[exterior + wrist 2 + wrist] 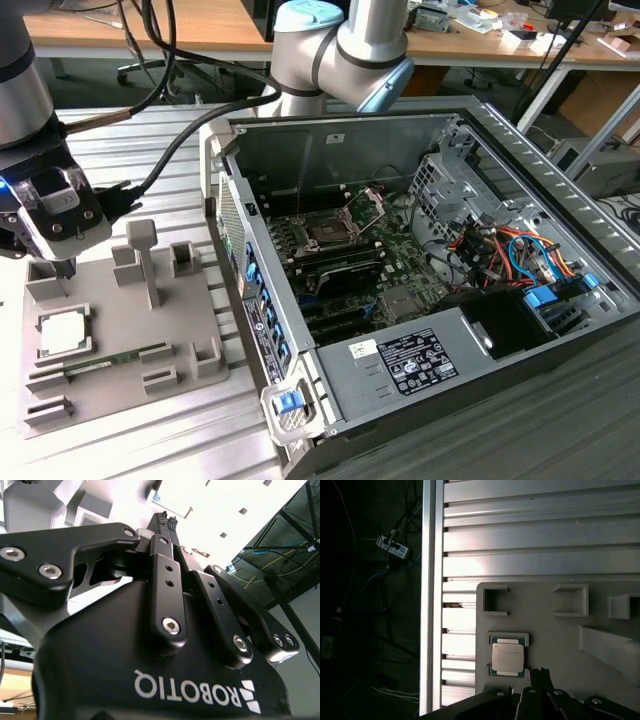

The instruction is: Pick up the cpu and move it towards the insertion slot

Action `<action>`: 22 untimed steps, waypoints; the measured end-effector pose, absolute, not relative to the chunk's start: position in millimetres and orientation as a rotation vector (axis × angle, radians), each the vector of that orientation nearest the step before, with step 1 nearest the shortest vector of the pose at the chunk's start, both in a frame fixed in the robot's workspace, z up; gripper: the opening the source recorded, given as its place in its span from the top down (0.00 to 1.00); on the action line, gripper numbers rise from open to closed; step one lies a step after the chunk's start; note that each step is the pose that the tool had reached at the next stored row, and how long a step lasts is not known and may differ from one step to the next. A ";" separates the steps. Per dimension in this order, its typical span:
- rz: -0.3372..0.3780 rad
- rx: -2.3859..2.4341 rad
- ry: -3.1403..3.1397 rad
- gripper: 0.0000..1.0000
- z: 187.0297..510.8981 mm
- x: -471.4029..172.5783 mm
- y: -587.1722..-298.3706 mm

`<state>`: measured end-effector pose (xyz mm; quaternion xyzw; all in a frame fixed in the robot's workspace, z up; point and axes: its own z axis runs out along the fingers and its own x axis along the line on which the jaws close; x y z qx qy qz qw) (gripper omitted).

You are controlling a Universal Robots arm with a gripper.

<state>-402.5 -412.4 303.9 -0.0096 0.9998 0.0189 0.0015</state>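
The cpu (62, 332), a flat square chip with a silvery top, lies in a walled pocket of the grey tray (185, 320) at the exterior view's left. In the first wrist view the cpu (507, 657) sits in that pocket, just beside my gripper (540, 672). My gripper (58, 268) hangs above the tray's far corner, a little behind the cpu and apart from it. In the second wrist view the gripper (168, 517) is shut, its black fingertips (162, 516) pressed together with nothing between them. The insertion slot (325, 232), a black socket with its silver frame raised, lies inside the open computer case.
A thin green memory stick (110, 358) lies in the tray in front of the cpu. Upright grey posts (145, 262) rise from the tray beside the gripper. The case wall (235, 260) stands between the tray and the green board. Cables and a drive cage crowd the case's right side.
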 end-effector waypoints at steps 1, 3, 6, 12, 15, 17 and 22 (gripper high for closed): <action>0.059 -0.030 3.138 0.89 303.6 -402.6 -412.9; 0.059 -0.030 3.138 0.89 302.5 -403.1 -414.2; 0.059 -0.030 3.138 0.89 301.1 -403.5 -415.7; 0.059 -0.030 3.138 0.89 297.6 -404.6 -419.3; 0.059 -0.030 3.138 0.89 295.8 -405.7 -421.1; 0.059 -0.030 3.138 0.89 294.8 -406.5 -422.0; 0.060 -0.030 3.138 0.89 291.7 -408.1 -423.5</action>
